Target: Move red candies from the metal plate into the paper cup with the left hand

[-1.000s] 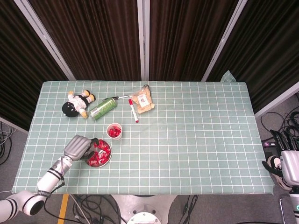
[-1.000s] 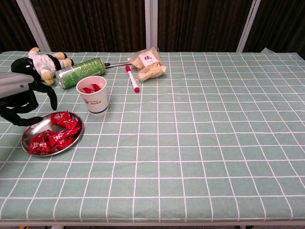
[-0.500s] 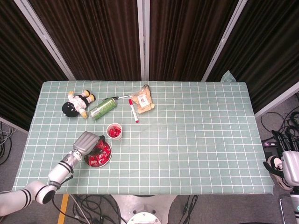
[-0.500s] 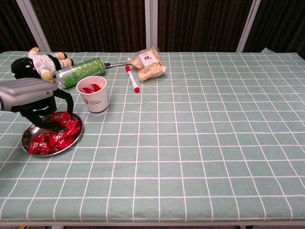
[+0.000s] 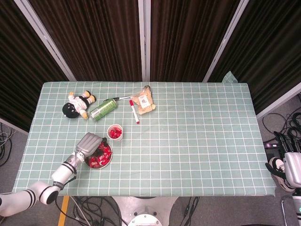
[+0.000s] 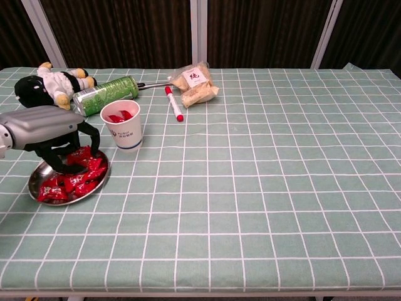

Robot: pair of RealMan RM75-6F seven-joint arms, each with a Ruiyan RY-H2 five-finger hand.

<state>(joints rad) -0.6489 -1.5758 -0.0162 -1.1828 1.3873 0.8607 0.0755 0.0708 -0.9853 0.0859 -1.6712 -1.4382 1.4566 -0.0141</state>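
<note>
The left hand [image 6: 47,128] reaches in from the seven o'clock corner, palm down over the metal plate [image 6: 39,174], its dark fingers [image 6: 93,139] curled down into the red candies [image 6: 78,175] piled there, though whether a candy is actually pinched I cannot tell; a second ago it hung higher, over the plate's nine o'clock edge, and now it has come down into the pile. The paper cup [image 6: 123,125], red pieces already inside, stands just beside the plate at one o'clock. Far over at four o'clock, the right hand [image 5: 288,170] waits off the table [image 5: 197,141], its grip impossible to read.
</note>
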